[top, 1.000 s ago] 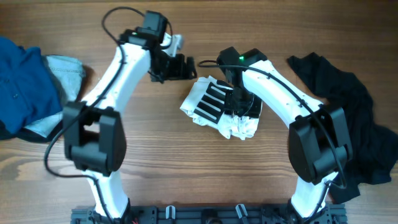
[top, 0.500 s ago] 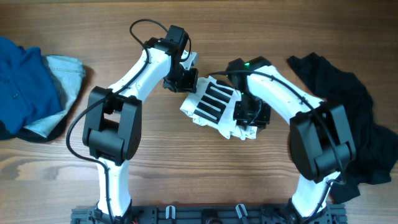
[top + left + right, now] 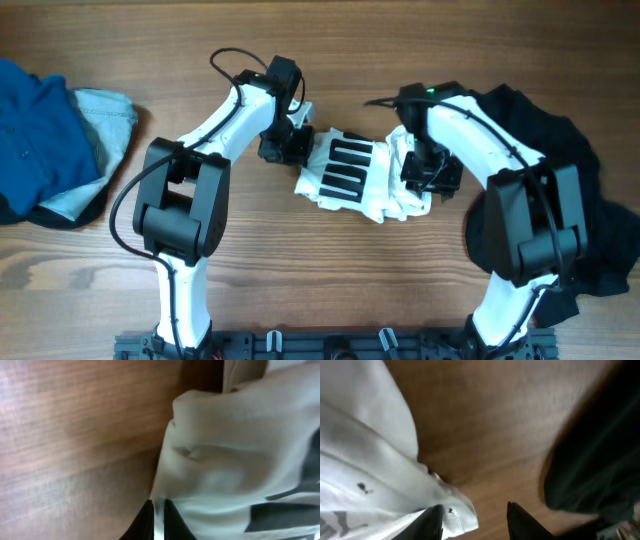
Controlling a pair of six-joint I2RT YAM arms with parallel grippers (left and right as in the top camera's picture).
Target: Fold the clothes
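Since a second before, your left fingers [image 3: 144,525] had swung in from the upper middle of the frame to the shirt's left edge; the shirt [image 3: 345,175] lay crumpled at the centre of the surface [image 3: 330,280]; thin, light and limp, it looked best taken by a hem or edge, not the bunched middle; the left fingers were together, pinching that edge; your right fingers [image 3: 434,525] stood apart, the hem's corner between them.
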